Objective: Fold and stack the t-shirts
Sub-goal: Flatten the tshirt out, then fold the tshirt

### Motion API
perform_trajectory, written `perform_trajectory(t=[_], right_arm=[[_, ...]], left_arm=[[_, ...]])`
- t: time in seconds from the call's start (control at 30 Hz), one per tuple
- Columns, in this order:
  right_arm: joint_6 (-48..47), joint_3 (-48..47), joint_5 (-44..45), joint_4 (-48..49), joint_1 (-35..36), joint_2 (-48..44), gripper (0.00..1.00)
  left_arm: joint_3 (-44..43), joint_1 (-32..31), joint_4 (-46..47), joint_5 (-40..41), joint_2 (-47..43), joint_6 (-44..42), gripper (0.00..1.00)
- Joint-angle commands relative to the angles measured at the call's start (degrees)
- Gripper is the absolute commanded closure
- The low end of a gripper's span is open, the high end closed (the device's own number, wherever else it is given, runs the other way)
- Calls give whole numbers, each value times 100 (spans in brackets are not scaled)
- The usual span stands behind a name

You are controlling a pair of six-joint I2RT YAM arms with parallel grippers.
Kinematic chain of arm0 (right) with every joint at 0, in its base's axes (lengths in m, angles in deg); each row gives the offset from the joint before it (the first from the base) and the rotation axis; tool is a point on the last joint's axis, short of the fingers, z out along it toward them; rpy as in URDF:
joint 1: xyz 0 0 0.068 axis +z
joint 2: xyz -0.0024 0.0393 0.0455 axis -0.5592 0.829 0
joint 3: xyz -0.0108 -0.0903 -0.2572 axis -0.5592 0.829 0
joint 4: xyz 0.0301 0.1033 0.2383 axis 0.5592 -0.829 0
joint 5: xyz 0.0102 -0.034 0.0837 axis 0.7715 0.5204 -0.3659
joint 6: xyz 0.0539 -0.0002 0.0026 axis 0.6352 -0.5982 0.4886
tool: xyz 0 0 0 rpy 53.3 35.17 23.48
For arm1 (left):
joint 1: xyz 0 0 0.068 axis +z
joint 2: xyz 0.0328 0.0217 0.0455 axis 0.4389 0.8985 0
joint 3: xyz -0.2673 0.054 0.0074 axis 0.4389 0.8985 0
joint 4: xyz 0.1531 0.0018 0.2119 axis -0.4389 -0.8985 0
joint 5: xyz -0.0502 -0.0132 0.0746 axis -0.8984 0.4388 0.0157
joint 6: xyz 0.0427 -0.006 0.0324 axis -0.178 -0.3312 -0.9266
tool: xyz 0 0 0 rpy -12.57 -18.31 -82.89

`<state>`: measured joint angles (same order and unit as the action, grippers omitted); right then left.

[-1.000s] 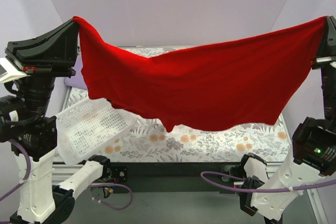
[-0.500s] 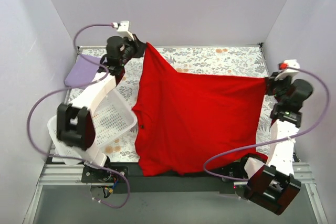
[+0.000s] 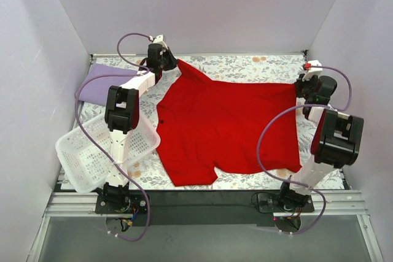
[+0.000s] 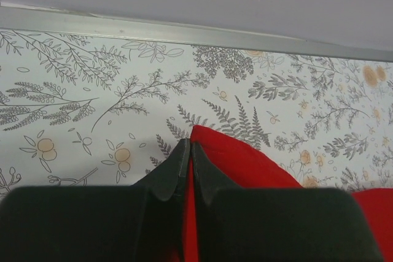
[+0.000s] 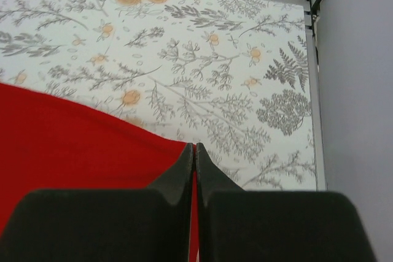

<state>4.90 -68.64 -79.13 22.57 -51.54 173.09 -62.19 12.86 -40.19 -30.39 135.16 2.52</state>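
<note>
Pinching far corners of the red t-shirt: left pincer, right pincer.

The table wore a white cloth printed with grey ferns and small orange flowers. Plain pale lilac walls closed it in: a back wall, a left wall and a right wall. A metal rail ran along its near edge. The light was soft and even.

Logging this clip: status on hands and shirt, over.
Left hand shut on red shirt, far left corner. Right hand shut on far right corner. Shirt spread on table. Basket, purple cloth lie to its left.
</note>
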Motion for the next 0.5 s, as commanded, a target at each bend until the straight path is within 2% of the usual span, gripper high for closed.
perform_trajectory(t=[0.0, 0.2, 0.47], right_arm=[[18, -713, 348, 582, 145, 759, 99], [344, -1531, 638, 564, 181, 1595, 99], [652, -1919, 577, 467, 154, 1904, 99]], left_arm=[[-424, 51, -59, 287, -142, 109, 100], [-679, 60, -112, 366, 78, -6, 100], [-890, 60, 204, -161, 227, 99, 100]])
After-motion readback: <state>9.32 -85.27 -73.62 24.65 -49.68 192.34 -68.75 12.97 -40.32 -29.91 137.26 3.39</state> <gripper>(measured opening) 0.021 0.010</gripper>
